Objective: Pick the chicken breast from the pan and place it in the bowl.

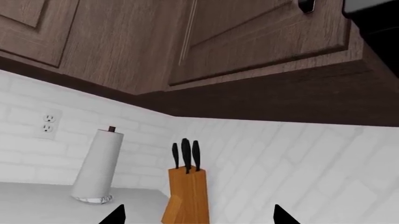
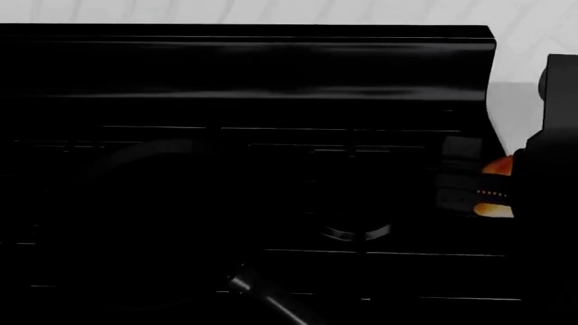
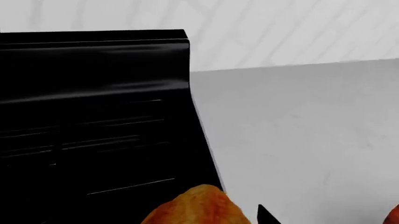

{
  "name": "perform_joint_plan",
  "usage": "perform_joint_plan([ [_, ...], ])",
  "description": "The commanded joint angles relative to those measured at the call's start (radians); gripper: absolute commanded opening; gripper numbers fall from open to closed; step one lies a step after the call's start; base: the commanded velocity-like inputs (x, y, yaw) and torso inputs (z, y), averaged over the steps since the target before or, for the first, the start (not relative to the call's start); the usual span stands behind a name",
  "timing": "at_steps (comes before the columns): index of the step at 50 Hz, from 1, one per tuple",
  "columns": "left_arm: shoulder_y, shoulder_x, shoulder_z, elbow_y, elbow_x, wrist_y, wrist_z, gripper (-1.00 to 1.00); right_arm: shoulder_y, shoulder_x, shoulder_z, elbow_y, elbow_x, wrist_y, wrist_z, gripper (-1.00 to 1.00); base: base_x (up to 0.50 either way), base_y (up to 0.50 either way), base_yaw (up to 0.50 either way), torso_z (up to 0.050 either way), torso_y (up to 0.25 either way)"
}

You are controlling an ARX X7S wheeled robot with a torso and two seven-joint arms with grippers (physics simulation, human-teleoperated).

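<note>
Above the stove's right edge, right end effector (image 2: 492,187) gripping chicken breast (image 2: 497,166), pan (image 2: 153,223) dark, left end effector (image 1: 198,215) spread wide.

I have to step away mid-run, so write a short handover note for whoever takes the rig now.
Right gripper: shut on the small golden-orange chicken breast, held at the right edge of the black stove, beside the grey counter.
Left gripper: open, empty, facing the wooden knife block and paper towel roll.
Round black frying pan: on the stove.
Done: chicken picked up.
Left: find the bowl, not in view, and place the chicken inside.
</note>
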Motion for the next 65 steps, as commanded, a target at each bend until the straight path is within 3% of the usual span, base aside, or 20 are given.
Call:
perform_joint_plan([
  [1,0.237,0.162,-0.053,-0.058,-0.012,0.051,-0.006,1.0,-0.044,0.096,0.076,-0.036,-0.005,-0.02,0.04,-1.0,0.01,-0.02,-0.02,-0.027,0.0],
  [26,0.256,0.159,-0.034,-0.074,-0.053,0.056,-0.051,1.0,-0.15,0.266,0.191,-0.017,0.012,-0.099,0.085,-1.0,0.01,-0.02,-0.02,-0.027,0.0],
  [65,0.286,0.15,0.012,-0.073,-0.087,0.038,-0.118,1.0,-0.193,0.356,0.258,0.07,-0.016,-0.167,0.127,-1.0,0.01,-0.01,-0.02,-0.027,0.0],
])
